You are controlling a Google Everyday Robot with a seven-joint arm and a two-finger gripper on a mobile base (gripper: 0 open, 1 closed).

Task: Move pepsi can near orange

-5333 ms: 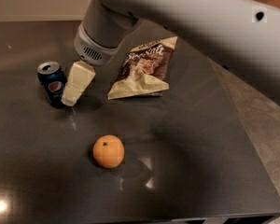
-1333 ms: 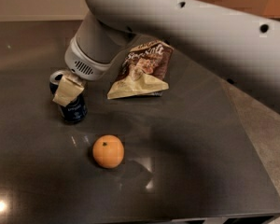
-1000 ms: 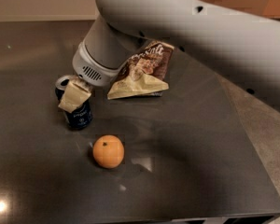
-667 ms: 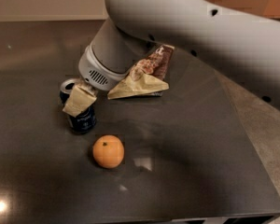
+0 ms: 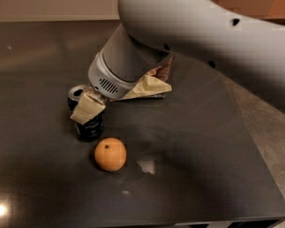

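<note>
The pepsi can (image 5: 91,128) stands upright or just above the dark table (image 5: 194,165), left of centre, its silver top (image 5: 78,91) showing. My gripper (image 5: 85,112) is shut on the can from above; one cream finger (image 5: 88,107) lies across its front and the other is hidden behind it. The orange (image 5: 110,154) sits just in front and to the right of the can, a small gap apart, stem dot up.
A brown-and-cream chip bag (image 5: 149,86) lies behind the can, mostly hidden by my grey arm (image 5: 190,27). The table's right edge (image 5: 256,146) borders a speckled floor (image 5: 275,127). The front edge is at the bottom.
My gripper has carried the can to the right and towards the front, closer to the orange. The orange and the chip bag have not moved.
</note>
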